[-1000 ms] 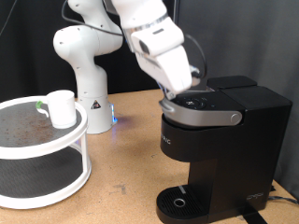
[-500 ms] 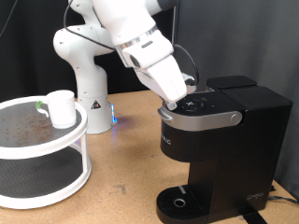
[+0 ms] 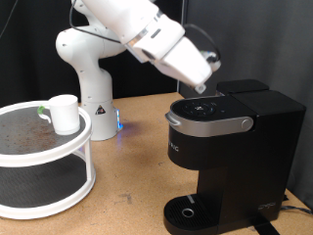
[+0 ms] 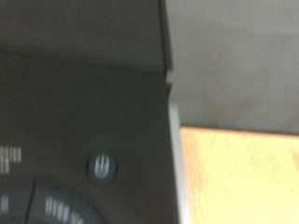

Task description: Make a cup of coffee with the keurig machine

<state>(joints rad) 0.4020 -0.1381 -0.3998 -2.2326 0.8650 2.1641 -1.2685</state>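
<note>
The keurig machine (image 3: 230, 147) stands at the exterior view's right, black, with its silver-grey lid handle (image 3: 210, 123) down. My gripper (image 3: 202, 86) hangs just above the machine's round top, apart from it. The wrist view is blurred and shows the machine's dark top (image 4: 84, 112) with a round button (image 4: 103, 166); no fingers show there. The white cup (image 3: 65, 113) stands on the top tier of a round white shelf (image 3: 29, 162) at the exterior view's left, far from the gripper. Nothing shows between the fingers.
The arm's white base (image 3: 88, 69) stands at the back, between shelf and machine. The round drip base (image 3: 188, 211) under the spout holds nothing. Wooden table (image 3: 137, 166) lies between shelf and machine and also shows in the wrist view (image 4: 243, 177).
The gripper has lifted off the machine's top and moved up and to the exterior view's right. The lid has gone down shut; the cup and shelf have not moved.
</note>
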